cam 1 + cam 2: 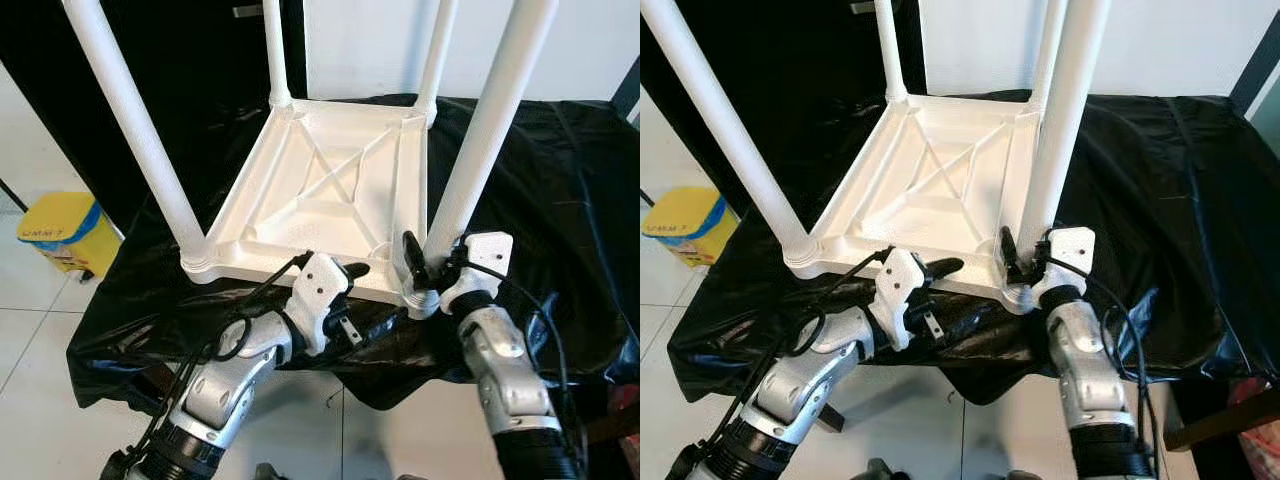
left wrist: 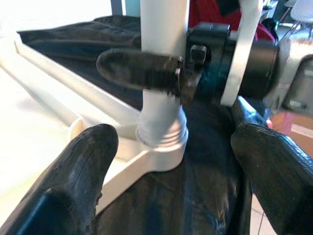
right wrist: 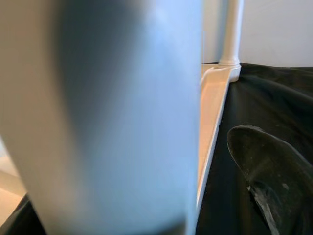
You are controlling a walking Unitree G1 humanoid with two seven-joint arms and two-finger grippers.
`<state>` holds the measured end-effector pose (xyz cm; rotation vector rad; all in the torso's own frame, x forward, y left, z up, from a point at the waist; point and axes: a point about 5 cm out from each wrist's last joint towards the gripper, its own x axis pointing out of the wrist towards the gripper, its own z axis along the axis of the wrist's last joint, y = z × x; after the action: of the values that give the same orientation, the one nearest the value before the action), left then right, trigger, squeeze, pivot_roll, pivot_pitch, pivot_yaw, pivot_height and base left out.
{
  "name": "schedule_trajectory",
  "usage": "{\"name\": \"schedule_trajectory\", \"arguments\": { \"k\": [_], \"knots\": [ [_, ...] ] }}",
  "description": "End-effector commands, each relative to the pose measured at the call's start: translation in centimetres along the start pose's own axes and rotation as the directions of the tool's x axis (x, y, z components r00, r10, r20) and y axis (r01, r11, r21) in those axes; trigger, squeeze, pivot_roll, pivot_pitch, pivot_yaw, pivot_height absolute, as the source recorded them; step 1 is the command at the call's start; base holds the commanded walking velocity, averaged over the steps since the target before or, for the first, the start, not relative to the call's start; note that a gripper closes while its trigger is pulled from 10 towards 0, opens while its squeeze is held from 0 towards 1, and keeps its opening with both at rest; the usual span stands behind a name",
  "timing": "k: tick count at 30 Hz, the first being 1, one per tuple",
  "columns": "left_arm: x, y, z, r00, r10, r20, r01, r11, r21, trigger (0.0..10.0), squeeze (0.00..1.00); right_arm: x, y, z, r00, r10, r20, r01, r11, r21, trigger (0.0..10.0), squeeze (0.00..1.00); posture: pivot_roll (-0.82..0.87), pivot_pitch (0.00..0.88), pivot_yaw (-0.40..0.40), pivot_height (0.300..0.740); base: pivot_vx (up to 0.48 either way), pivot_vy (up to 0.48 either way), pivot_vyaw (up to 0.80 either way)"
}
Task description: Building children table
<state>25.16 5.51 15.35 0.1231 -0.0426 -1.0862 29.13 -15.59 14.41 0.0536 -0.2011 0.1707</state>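
Left eye view: right gripper [image 1: 432,262] is open around the upturned table's near-right leg [image 1: 487,130]; left gripper [image 1: 345,298] gapes beside it.

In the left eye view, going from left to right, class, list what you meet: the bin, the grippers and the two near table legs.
Yellow bin → near-left table leg → left gripper → right gripper → near-right table leg.
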Motion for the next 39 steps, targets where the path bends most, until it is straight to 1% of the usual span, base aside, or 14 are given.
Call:
{"name": "schedule_trajectory", "arguments": {
  "k": [1,6,7,19,20,21,22,23,33,34,35,36,38,39],
  "knots": [
    [-0.1,-0.3,0.2,1.0,0.001,-0.003,-0.001,1.0,0.014,10.0,0.0,0.1,-0.3,0.7,0.999,0.052,0.011,-0.052,0.999,0.003,10.0,0.0,-0.06,0.069,-0.007,0.74,0.0,0.0,0.0],
    [-0.2,-0.4,0.5,1.0,-0.006,0.004,0.006,1.0,0.011,10.0,0.0,0.0,-1.0,0.7,0.986,0.167,-0.019,-0.168,0.986,-0.013,10.0,0.0,-0.06,0.075,-0.001,0.74,0.0,0.0,0.0],
    [-0.2,-0.3,0.7,1.0,-0.016,0.012,0.016,1.0,0.008,10.0,0.0,0.1,-1.2,0.7,0.968,0.248,-0.038,-0.249,0.967,-0.045,10.0,0.0,-0.07,0.08,0.003,0.74,0.0,0.0,0.0],
    [0.0,-0.9,0.7,0.998,-0.064,0.02,0.065,0.998,-0.013,10.0,0.0,1.6,-1.5,-0.2,0.906,0.41,-0.108,-0.421,0.898,-0.123,10.0,0.0,-0.1,0.075,0.025,0.74,0.0,0.0,0.0],
    [0.2,-1.0,0.8,0.997,-0.071,0.022,0.072,0.997,-0.015,10.0,0.0,2.1,-1.3,-0.3,0.897,0.427,-0.116,-0.44,0.889,-0.126,8.2,0.0,-0.09,0.076,0.032,0.74,0.0,0.0,0.0],
    [0.2,-1.0,0.8,0.997,-0.071,0.022,0.072,0.997,-0.015,10.0,0.0,2.1,-1.3,-0.3,0.897,0.427,-0.116,-0.44,0.889,-0.126,8.2,0.0,-0.09,0.076,0.032,0.74,0.0,0.0,0.0],
    [0.2,-1.0,0.8,0.997,-0.077,0.023,0.078,0.997,-0.014,10.0,0.0,2.5,-1.2,-0.5,0.892,0.434,-0.125,-0.448,0.885,-0.127,2.5,0.0,-0.09,0.067,0.031,0.74,0.0,0.0,0.0],
    [0.2,-1.0,0.8,0.997,-0.08,0.018,0.08,0.997,-0.01,10.0,0.0,2.9,-1.1,-0.7,0.892,0.433,-0.134,-0.448,0.886,-0.123,0.0,0.0,-0.09,0.062,0.026,0.74,0.0,0.0,0.0],
    [0.3,-0.9,0.7,0.997,-0.075,0.009,0.075,0.997,-0.003,10.0,0.0,1.9,-1.4,-1.9,0.913,0.379,-0.153,-0.396,0.913,-0.102,0.0,0.0,-0.09,0.077,0.032,0.74,0.0,0.0,0.0],
    [0.2,-0.9,0.5,0.997,-0.072,0.004,0.072,0.997,-0.009,10.0,0.0,1.7,-1.6,-2.2,0.923,0.35,-0.16,-0.368,0.925,-0.096,2.7,0.0,-0.09,0.077,0.033,0.74,0.0,0.0,0.0],
    [0.2,-0.9,0.5,0.997,-0.072,0.004,0.072,0.997,-0.009,10.0,0.0,1.7,-1.6,-2.2,0.923,0.35,-0.16,-0.368,0.925,-0.096,2.7,0.0,-0.09,0.077,0.033,0.74,0.0,0.0,0.0],
    [0.1,-1.0,0.5,0.998,-0.068,0.004,0.068,0.998,-0.016,10.0,0.0,1.3,-1.7,-2.4,0.933,0.323,-0.161,-0.339,0.937,-0.087,10.0,0.0,-0.09,0.079,0.028,0.74,0.0,0.0,0.0],
    [0.0,-1.1,0.4,0.998,-0.065,0.003,0.065,0.998,-0.02,10.0,0.0,0.9,-1.6,-2.6,0.942,0.293,-0.162,-0.309,0.947,-0.084,10.0,0.0,-0.1,0.081,0.024,0.74,0.0,0.0,0.0],
    [0.0,-1.2,0.3,0.998,-0.062,0.002,0.062,0.998,-0.023,10.0,0.0,0.5,-1.4,-2.9,0.96,0.226,-0.164,-0.242,0.967,-0.084,10.0,0.0,-0.1,0.079,0.019,0.74,0.0,0.0,0.0]
  ]
}}
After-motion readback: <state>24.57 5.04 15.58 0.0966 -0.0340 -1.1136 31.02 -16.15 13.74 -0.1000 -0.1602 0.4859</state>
